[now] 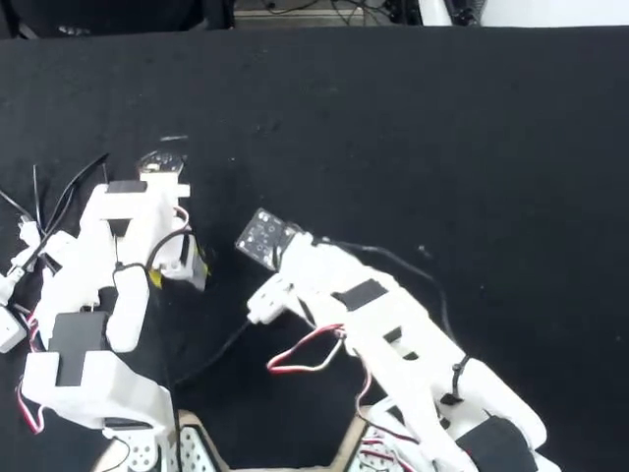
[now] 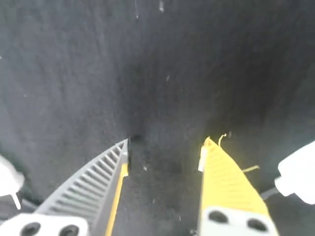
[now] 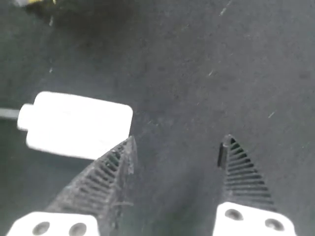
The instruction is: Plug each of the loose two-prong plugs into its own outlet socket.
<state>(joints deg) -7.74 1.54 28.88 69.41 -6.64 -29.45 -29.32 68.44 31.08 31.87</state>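
Note:
A white outlet socket (image 1: 266, 300) lies on the black cloth with its dark cable (image 1: 211, 359) running toward the table's front. My right gripper (image 1: 263, 241) hangs just beyond it. In the right wrist view this gripper (image 3: 177, 142) is open, with bare cloth between the dark fingers (image 3: 110, 169) and the socket (image 3: 76, 125) outside them, beside one fingertip. My left gripper (image 1: 182, 264) stands to the socket's left. It is open (image 2: 165, 147), with its grey and yellow fingers (image 2: 224, 174) over bare cloth. The socket's white body (image 2: 299, 172) sits off to one side.
White connectors with thin black wires (image 1: 15, 280) lie at the table's left edge. A small dark shiny board (image 1: 162, 159) sits on the left arm's wrist. The far and right parts of the black cloth (image 1: 442, 128) are bare.

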